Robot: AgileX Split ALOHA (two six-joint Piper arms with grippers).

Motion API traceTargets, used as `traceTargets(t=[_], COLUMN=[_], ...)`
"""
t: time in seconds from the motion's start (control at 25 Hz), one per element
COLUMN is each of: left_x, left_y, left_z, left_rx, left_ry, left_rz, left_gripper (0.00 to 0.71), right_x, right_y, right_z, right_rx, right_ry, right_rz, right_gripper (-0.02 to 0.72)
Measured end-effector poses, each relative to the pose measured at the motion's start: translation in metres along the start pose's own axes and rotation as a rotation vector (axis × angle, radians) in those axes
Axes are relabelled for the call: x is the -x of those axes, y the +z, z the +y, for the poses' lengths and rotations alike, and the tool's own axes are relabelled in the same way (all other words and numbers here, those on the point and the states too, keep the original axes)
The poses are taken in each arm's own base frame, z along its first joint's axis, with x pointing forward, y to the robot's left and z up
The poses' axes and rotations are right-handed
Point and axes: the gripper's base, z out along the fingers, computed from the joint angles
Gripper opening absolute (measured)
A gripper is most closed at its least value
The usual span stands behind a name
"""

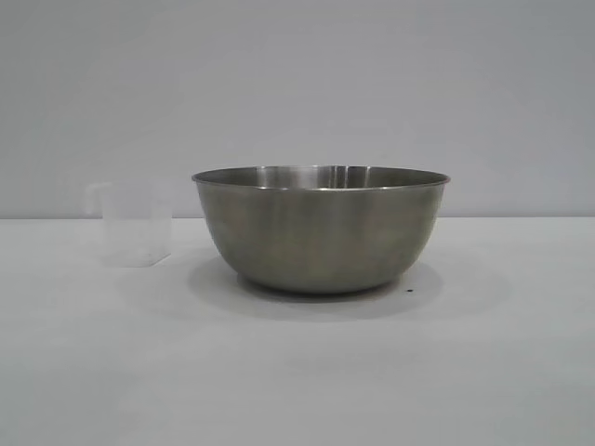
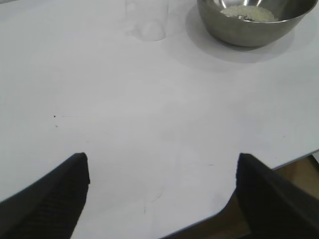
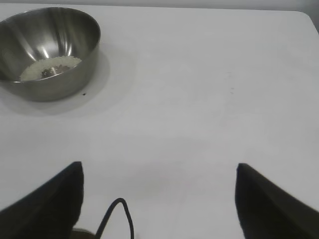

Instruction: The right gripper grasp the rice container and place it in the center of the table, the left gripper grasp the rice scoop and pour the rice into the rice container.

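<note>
The rice container [image 1: 321, 232], a round steel bowl, stands upright in the middle of the white table [image 1: 297, 372]. Off-white rice [image 2: 248, 13] lies in its bottom; the rice [image 3: 49, 67] shows in the right wrist view too, inside the rice container [image 3: 55, 55]. The rice scoop [image 1: 135, 225], a translucent plastic cup, stands upright and apart at the bowl's left; the rice scoop [image 2: 147, 20] looks empty. My left gripper [image 2: 162, 162] is open over bare table near an edge, far from both. My right gripper [image 3: 159, 169] is open too, well away from the bowl. Neither arm appears in the exterior view.
A table edge [image 2: 259, 191] runs close under the left gripper, with brown floor beyond. A thin black cable [image 3: 119, 214] loops near the right gripper. A small dark speck [image 1: 410, 292] lies by the bowl's base. A plain grey wall stands behind.
</note>
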Motion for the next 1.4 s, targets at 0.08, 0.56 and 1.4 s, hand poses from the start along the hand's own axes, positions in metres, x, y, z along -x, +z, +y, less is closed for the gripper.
traceTargets(t=[0.08,0.56,1.4], left_x=[-0.0001,-0.0012,-0.0013], left_y=[-0.0002,-0.0014,-0.0015], left_z=[-0.0001,-0.0023,-0.0023], left_rx=[0.015,0.275,0.282], left_ry=[-0.009,-0.163,-0.167], left_rz=[-0.002,-0.012,-0.013], left_gripper=[0.534,0.534,0.534], right_x=[-0.0001,-0.0017,-0.0018], right_y=[0.0,-0.0022,-0.0023], right_z=[0.0,0.0004,0.0003], right_rx=[0.0,0.001,0.009], right_ry=[0.0,-0.001,-0.006], right_rz=[0.002,-0.017,-0.017], right_gripper=[0.532,0.532,0.532])
